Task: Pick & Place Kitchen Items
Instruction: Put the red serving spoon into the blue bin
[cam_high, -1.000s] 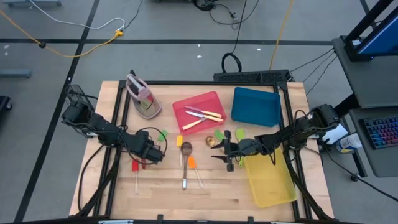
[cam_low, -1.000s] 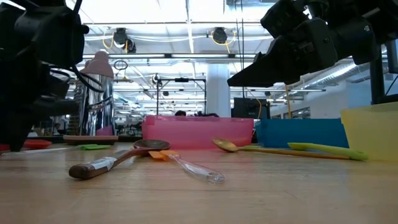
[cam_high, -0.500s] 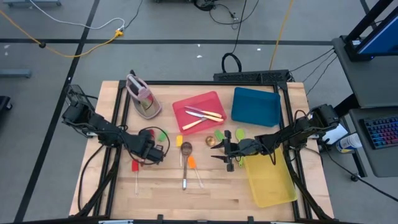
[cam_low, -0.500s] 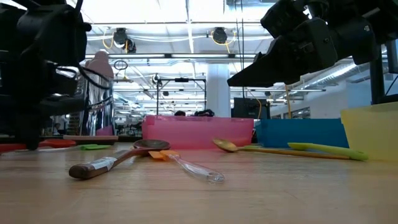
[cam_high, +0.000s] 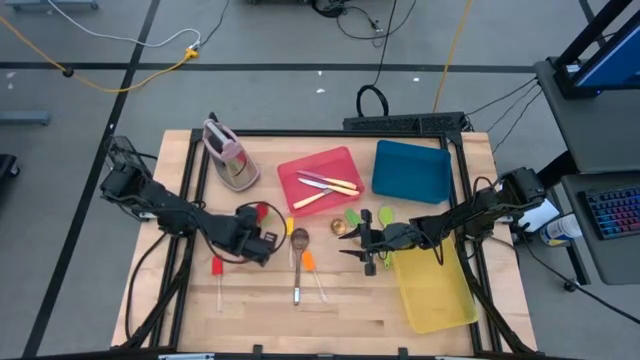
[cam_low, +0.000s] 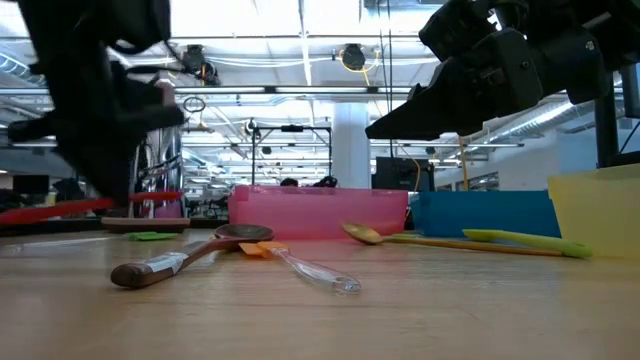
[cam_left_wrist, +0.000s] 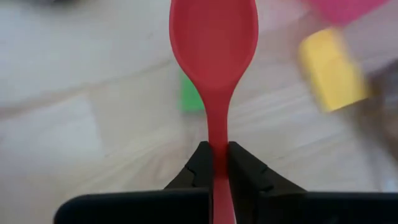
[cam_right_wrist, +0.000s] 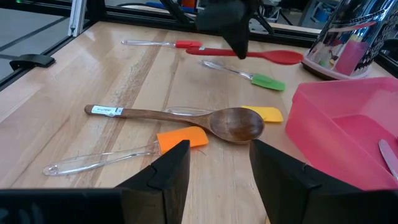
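Note:
My left gripper is shut on a red spoon at the table's middle left. The spoon also shows in the right wrist view and in the low view. My right gripper is open and empty above the table, right of centre, its fingers apart. On the wood lie a brown wooden spoon, an orange-headed clear piece, a yellow-headed one, a green-headed one and a red-headed one. My left gripper pinches the red spoon's handle between its two fingers, a little behind the bowl. The fingers come slanting down from above. The spoon lies about level and is clear of the table, its bowl ahead of the fingers.
A red tray with cream-handled knives and a blue tray stand at the back. A yellow tray is at the right front. A pink-grey stand is at the back left. Gold and green spoons lie by my right gripper.
My left gripper has gone up and toward the table's right edge with the red spoon. The spoon lay low by the table a second ago and is now lifted clear and about level.

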